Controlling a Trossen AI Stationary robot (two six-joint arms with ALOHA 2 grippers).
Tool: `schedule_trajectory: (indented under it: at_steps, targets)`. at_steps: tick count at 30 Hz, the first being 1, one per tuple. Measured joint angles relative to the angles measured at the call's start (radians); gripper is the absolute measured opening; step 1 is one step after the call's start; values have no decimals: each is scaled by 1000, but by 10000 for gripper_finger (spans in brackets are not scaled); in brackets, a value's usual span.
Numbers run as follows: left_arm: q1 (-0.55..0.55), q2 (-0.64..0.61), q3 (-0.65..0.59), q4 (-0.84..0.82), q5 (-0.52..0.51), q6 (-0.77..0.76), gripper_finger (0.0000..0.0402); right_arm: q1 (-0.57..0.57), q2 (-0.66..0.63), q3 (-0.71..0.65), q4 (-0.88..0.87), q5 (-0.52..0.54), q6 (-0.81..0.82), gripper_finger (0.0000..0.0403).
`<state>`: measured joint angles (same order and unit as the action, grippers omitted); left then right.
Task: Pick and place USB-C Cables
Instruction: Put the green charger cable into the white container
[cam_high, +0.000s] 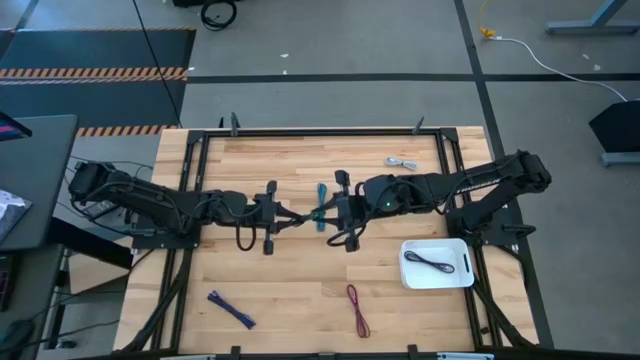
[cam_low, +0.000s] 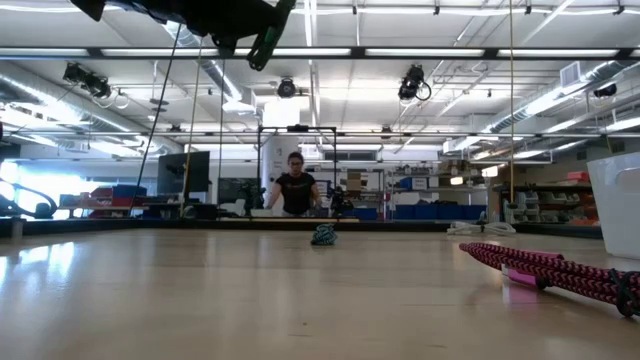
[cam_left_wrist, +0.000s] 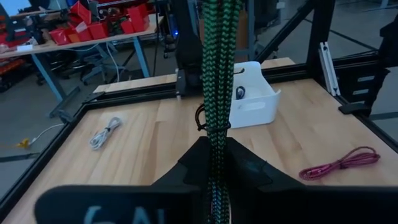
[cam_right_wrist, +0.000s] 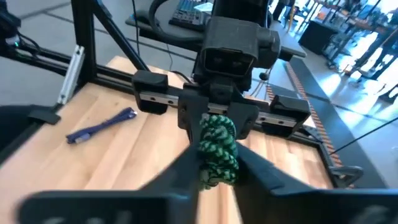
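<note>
So the green cable (cam_high: 321, 207) is up in the air over the middle of the table, pinched between both of my grippers at once: my left gripper (cam_high: 300, 214) has one end clamped, my right gripper (cam_high: 330, 210) is closed on the other, mid hand-off by the look of it. It's a braided bundle, looks light and floppy, with a grippy woven jacket, so I doubt it'll slip. The tie around the folded middle looks like the best place to grab, since the loops stay together there; take a loose end and I'd guess it just unfolds and dangles.

Others are still lying around: the blue cable (cam_high: 231, 309) and maroon cable (cam_high: 357, 309) near the front edge, the pale grey cable (cam_high: 401, 162) toward the back right. The white bin (cam_high: 411, 275) on my right already holds one dark cable (cam_high: 430, 262).

The table (cam_high: 300, 270) is bare pale wood, flat and smooth, inside a black frame. Behind it there's a big workshop, with a person (cam_low: 296, 190) standing well off at the far end.
</note>
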<state>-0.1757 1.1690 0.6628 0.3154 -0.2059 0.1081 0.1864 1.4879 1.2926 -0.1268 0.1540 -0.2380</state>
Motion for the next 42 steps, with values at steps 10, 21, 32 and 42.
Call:
schedule_trajectory:
  at_steps: [10, 21, 32, 42]
  targets:
    - [-17, 0, 0, -20, -49, 39, 56, 0, 0, 1, -33, 36, -35, 20]
    - [-54, -27, 1, -12, -167, 88, 181, 0, 0, 2, -294, 102, 19, 20]
    - [-51, -24, 1, -58, -168, 86, 249, 7, 0, 140, -897, 99, 235, 20]
    - [-51, -24, 1, -70, -167, 33, 234, 59, -1, 193, -1167, 51, 291, 20]
